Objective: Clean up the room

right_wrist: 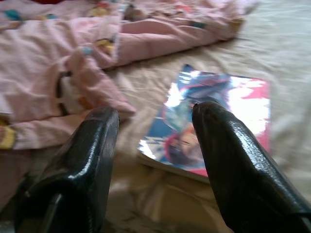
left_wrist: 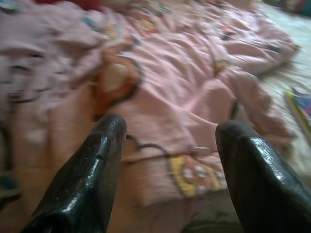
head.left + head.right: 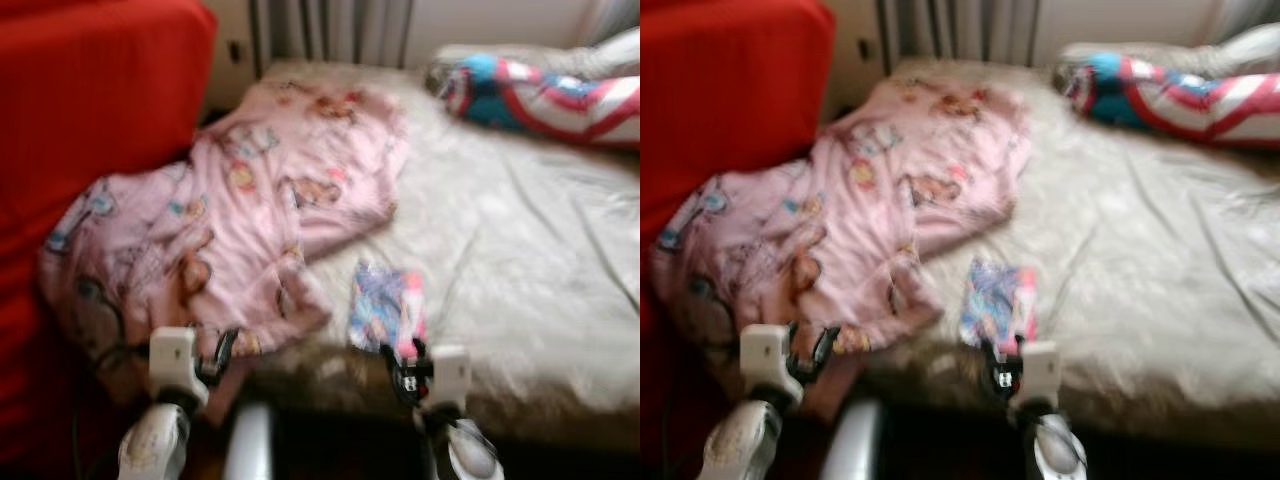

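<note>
Cream bedding is covering the bed (image 3: 520,260), which is taking up most of the head-camera views; both of those views are blurred. A red upholstered piece (image 3: 90,110) is standing against the bed's left side, and a grey curtain is hanging behind the far edge.

A pink printed blanket (image 3: 250,210) is lying crumpled over the left half of the bed, running from the far edge down to the near left corner and partly against the red piece. A glossy picture book (image 3: 388,308) is lying flat close to the near edge, just beside the blanket's lower hem, cover facing up. A red, white and blue striped item (image 3: 545,95) is lying at the far right corner.

The left gripper (image 2: 167,141) is hovering over the blanket at the near left corner, its fingers (image 2: 90,174) spread wide apart and gripping nothing. The right gripper (image 1: 153,121) is hovering over the near edge right at the book, fingers (image 1: 233,155) parted, one of them overlapping the book's cover in the wrist view; nothing is held between them. That finger is not touching the book.
</note>
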You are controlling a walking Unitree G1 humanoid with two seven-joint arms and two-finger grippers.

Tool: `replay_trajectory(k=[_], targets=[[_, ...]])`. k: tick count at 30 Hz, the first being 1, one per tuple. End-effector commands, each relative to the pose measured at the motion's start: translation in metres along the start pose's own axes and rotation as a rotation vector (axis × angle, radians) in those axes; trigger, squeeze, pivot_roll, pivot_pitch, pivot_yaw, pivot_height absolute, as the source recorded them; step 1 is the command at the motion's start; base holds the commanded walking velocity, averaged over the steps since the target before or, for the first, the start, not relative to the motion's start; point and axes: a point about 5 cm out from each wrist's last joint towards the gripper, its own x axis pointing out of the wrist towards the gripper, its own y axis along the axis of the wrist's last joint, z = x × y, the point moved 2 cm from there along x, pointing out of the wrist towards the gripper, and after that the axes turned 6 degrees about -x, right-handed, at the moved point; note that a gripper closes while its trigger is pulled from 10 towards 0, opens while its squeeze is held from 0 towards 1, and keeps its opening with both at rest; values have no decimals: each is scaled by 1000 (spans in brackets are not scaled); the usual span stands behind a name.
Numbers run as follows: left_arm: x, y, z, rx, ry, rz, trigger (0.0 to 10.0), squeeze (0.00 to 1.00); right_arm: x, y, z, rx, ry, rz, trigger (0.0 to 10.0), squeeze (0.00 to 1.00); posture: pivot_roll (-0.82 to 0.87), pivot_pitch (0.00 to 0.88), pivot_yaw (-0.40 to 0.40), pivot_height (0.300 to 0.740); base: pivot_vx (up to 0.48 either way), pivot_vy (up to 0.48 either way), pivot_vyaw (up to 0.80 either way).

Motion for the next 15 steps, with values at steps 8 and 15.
replay_trajectory(k=[8, 15], targets=[[0, -1, 4, -3, -17, -8, 10000, 0, -1, -4, 1, 24, -10, -19, 10000, 0, -20, 70, -52, 562, 61, 0, 0], [0, 0, 4, -5, -18, -5, 10000, 0, 1, -4, 2, 28, -10, -14, 10000, 0, -19, 69, -54, 562, 265, 0, 0]])
